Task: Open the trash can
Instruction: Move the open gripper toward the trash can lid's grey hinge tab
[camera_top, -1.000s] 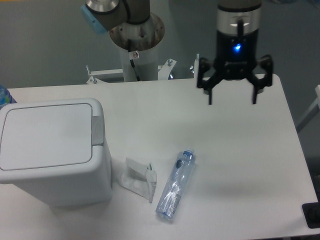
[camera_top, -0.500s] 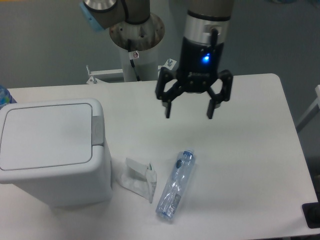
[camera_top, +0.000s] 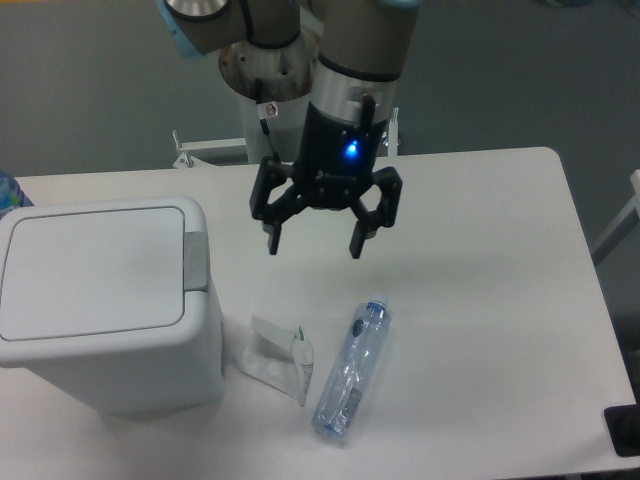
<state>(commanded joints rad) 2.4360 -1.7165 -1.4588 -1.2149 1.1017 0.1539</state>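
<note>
The white trash can (camera_top: 100, 310) stands at the front left of the table with its flat lid (camera_top: 90, 270) shut. Its grey push-button strip (camera_top: 196, 262) runs along the lid's right edge. My gripper (camera_top: 314, 247) hangs open and empty above the table, to the right of the bin and a little behind it, fingers pointing down. It touches nothing.
A clear plastic bottle (camera_top: 350, 368) lies on the table in front of the gripper. A crumpled white carton (camera_top: 275, 357) lies between the bottle and the bin. The arm's base (camera_top: 275, 80) stands behind the table's back edge.
The gripper has moved steadily left across the table toward the trash can and a little lower. It stays open. The bin, carton and bottle have not moved.
</note>
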